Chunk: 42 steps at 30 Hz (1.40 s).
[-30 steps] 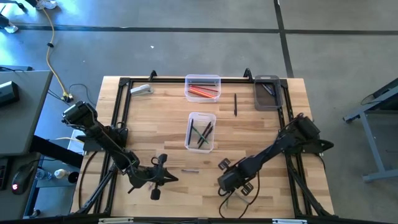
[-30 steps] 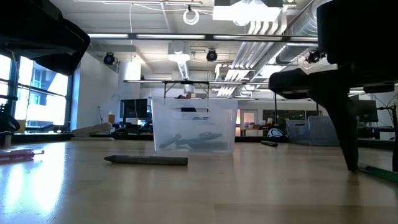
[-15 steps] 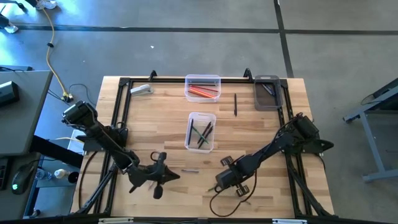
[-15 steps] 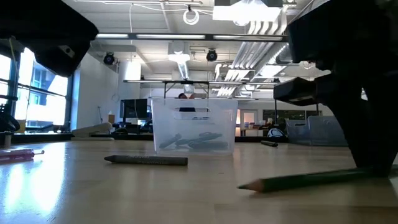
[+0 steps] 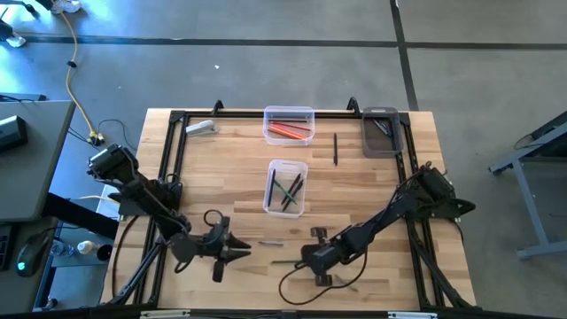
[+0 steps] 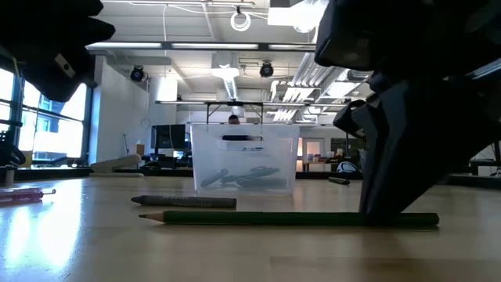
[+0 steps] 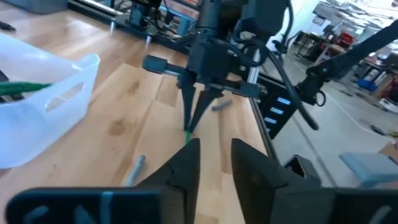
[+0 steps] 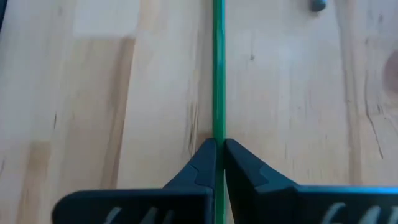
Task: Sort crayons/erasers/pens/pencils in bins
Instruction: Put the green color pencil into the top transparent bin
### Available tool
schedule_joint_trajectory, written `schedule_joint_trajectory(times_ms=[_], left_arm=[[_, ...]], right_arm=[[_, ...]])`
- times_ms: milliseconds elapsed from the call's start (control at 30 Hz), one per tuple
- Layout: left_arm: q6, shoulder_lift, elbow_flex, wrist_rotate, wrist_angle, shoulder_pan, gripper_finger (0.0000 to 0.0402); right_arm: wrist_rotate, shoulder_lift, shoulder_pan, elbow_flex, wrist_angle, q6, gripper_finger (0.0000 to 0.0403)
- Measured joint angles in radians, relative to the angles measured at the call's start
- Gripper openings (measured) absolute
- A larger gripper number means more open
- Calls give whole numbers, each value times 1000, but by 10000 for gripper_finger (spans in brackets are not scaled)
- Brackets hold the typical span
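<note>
A green pencil (image 6: 290, 219) lies near the table's front edge, its point toward the left, with my right gripper (image 5: 306, 260) shut on it. My left gripper (image 5: 237, 251) hovers open just left of it, fingers level and pointing at the pencil's tip, touching nothing. A grey crayon (image 5: 271, 242) lies flat on the table between them. The centre clear bin (image 5: 286, 188) holds dark pens. At the far edge stand a clear bin (image 5: 289, 124) with red crayons and a dark bin (image 5: 382, 131). My right gripper pinches the green pencil's shaft (image 8: 218, 134) between its two fingertips, near the blunt end (image 6: 427, 221). The fingers slant down from the table's right, and the pencil runs on ahead of them toward the left. The pencil sits almost level, on or just above the tabletop.
A black pen (image 5: 336, 149) lies between the two far bins. A pale grey thing (image 5: 202, 128) rests at the far left corner. A black frame rail (image 5: 173, 159) borders the work area. Bare wood lies between the centre bin and the grippers.
My right gripper has rolled about its axis and gone a little toward the table's left with the green pencil. The pencil, first only showing at the right, now lies nearly level, farther left. My left gripper has turned slightly.
</note>
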Motion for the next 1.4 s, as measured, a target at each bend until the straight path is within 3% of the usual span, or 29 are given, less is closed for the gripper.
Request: schedule_joint_trajectory(times_ms=[300, 533, 900, 1167, 1400], left_arm=[[-46, 0, 0, 24, 0, 1, 135], [-24, 0, 0, 24, -1, 1, 139], [-78, 0, 0, 20, -2, 1, 130], [-117, 0, 0, -3, 29, 1, 167], [-129, 0, 0, -59, 128, 5, 201]], right_arm=[[7, -1, -1, -13, 25, 62, 4], [4, -17, -3, -13, -4, 136, 4], [136, -119, 17, -14, -71, 246, 4], [239, -143, 46, -14, -35, 276, 4], [304, -147, 56, -13, 99, 256, 4]])
